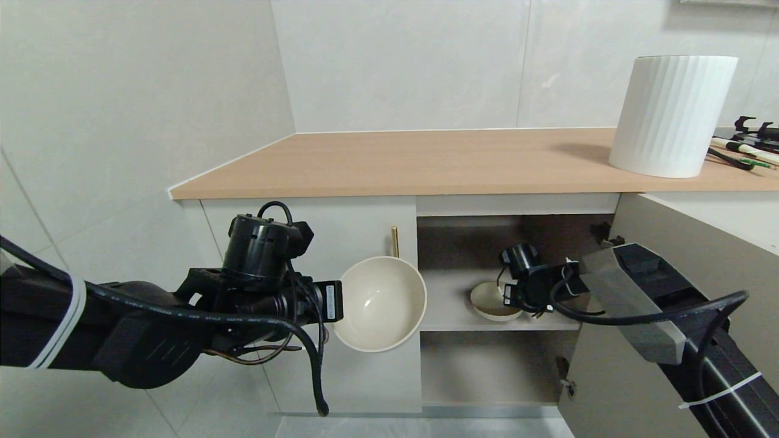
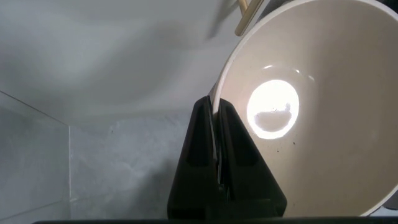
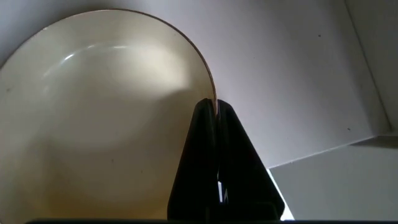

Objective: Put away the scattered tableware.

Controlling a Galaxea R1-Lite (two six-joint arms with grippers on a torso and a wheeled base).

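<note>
Large bowl (image 1: 380,304): cream, tipped on its side with its hollow facing the head camera, held in the air by its rim in front of the closed cabinet door (image 1: 341,237).
Left end effector (image 1: 333,302): fingers closed tight on the large bowl's rim, one inside and one outside; the bowl hangs off its tip, toward the open cabinet.
Brass handle (image 1: 395,241): on the closed door, just above the large bowl's rim.
Small bowl (image 1: 490,301): cream, tilted, inside the open cabinet at the middle shelf (image 1: 450,307); I cannot tell whether it touches the shelf.
Right end effector (image 1: 510,296): inside the cabinet, fingers pinched on the small bowl's rim.
Open door (image 1: 608,377): swung out beneath the right arm.
Tabletop (image 1: 426,161): wood, above both end effectors.
White ribbed container (image 1: 669,115): upright on the tabletop, above the right end effector.
Utensils (image 1: 745,152): lying beside the container.
</note>
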